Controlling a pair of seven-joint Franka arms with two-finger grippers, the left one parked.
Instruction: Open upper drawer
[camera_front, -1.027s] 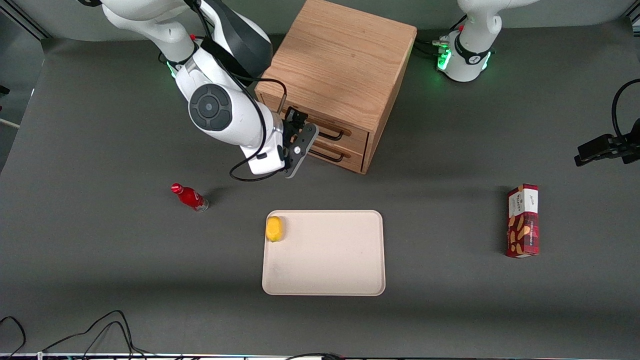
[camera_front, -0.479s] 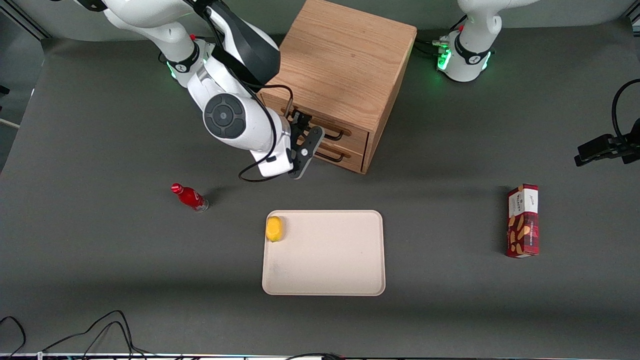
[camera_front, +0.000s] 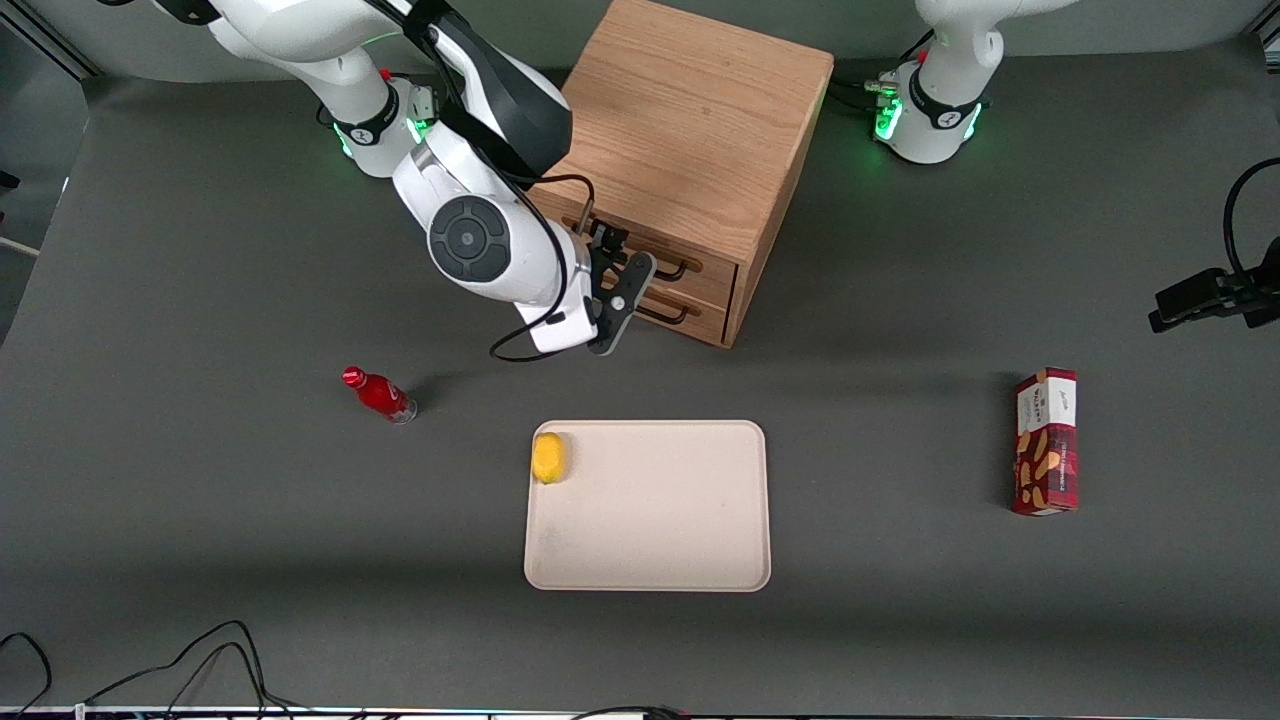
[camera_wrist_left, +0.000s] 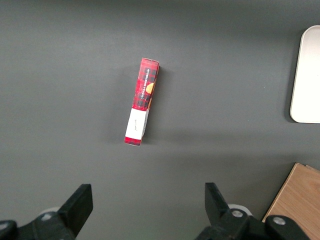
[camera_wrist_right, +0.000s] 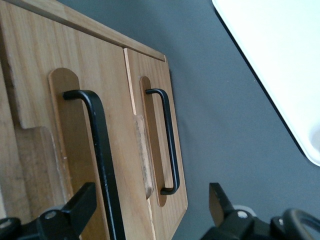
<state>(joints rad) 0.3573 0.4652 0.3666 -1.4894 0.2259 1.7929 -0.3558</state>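
The oak cabinet (camera_front: 680, 120) shows two drawer fronts to the front camera. The upper drawer (camera_front: 708, 262) is flush with the one below it, and its long black wire handle (camera_front: 674, 270) partly shows past the arm. My right gripper (camera_front: 620, 272) is open just in front of the drawer fronts at handle height. In the right wrist view the upper drawer (camera_wrist_right: 114, 110) fills the near field. Its handle (camera_wrist_right: 101, 150) runs in between my fingertips (camera_wrist_right: 80, 204), close to one of them, without touching. The lower drawer's handle (camera_wrist_right: 170, 145) also lies within the span of the gripper (camera_wrist_right: 150, 205).
A beige tray (camera_front: 650, 560) with a yellow fruit (camera_front: 548, 457) lies nearer the front camera than the cabinet; its edge (camera_wrist_right: 280, 60) shows in the wrist view. A red bottle (camera_front: 380, 394) lies toward the working arm's end. A red snack box (camera_front: 1046, 441) lies toward the parked arm's end.
My right arm has swung toward the cabinet, bringing the open gripper up close to the drawer fronts. Both drawers stay as they were.
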